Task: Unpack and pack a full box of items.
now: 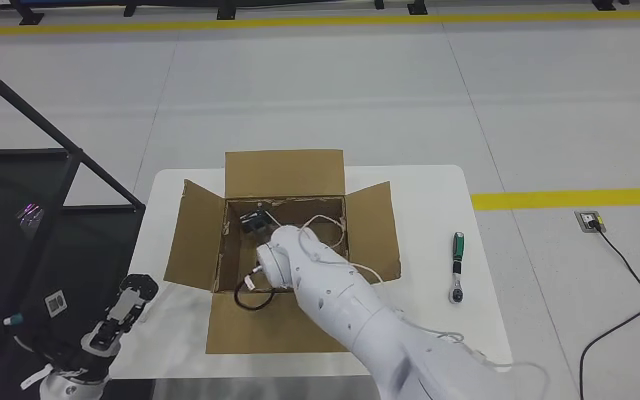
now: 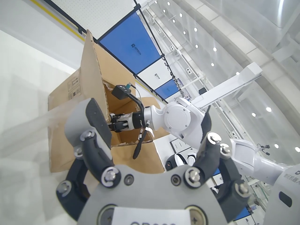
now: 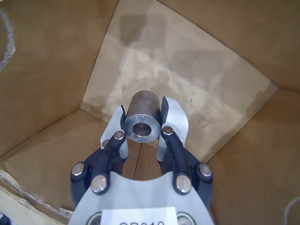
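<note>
While inside box [image 3: 46, 47], claw [image 3: 143, 111] around cylinder [image 3: 142, 120]

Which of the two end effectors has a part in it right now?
The right end effector, inside the cardboard box, is shut on a metal cylinder. The left end effector is open and empty, outside the box.

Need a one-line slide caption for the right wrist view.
Inside the cardboard box, the right claw is shut on a hollow metal cylinder, gripping it by its sides.
</note>
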Tool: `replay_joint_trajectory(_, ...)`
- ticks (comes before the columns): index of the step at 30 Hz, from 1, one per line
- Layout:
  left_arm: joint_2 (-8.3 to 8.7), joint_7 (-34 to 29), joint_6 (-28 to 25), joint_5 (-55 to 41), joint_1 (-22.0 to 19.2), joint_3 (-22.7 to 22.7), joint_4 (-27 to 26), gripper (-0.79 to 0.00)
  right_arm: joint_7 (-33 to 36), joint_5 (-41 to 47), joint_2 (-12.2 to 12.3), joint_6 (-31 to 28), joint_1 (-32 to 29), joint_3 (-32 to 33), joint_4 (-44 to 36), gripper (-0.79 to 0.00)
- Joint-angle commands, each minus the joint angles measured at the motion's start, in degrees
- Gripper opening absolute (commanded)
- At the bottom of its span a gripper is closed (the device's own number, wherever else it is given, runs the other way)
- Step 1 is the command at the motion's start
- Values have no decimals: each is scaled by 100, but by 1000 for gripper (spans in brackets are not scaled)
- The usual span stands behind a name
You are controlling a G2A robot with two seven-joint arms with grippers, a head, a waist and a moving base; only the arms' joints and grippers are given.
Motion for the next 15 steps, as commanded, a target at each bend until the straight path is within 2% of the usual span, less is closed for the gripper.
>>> replay_joint_trajectory(1,-8,-1,10,30,23,-26,-55,0,85,50,-9,134,12,58,110,-785)
replay_joint_trajectory(14,-65,-81,-173,-137,176,-142,-9,0,470,-192,-67,1302,-90,-20,374,-785)
replay_joint_trajectory(15,-69,-85,-174,-137,176,-146,-8,0,477,-207,-66,1327,-96,-28,369,-727)
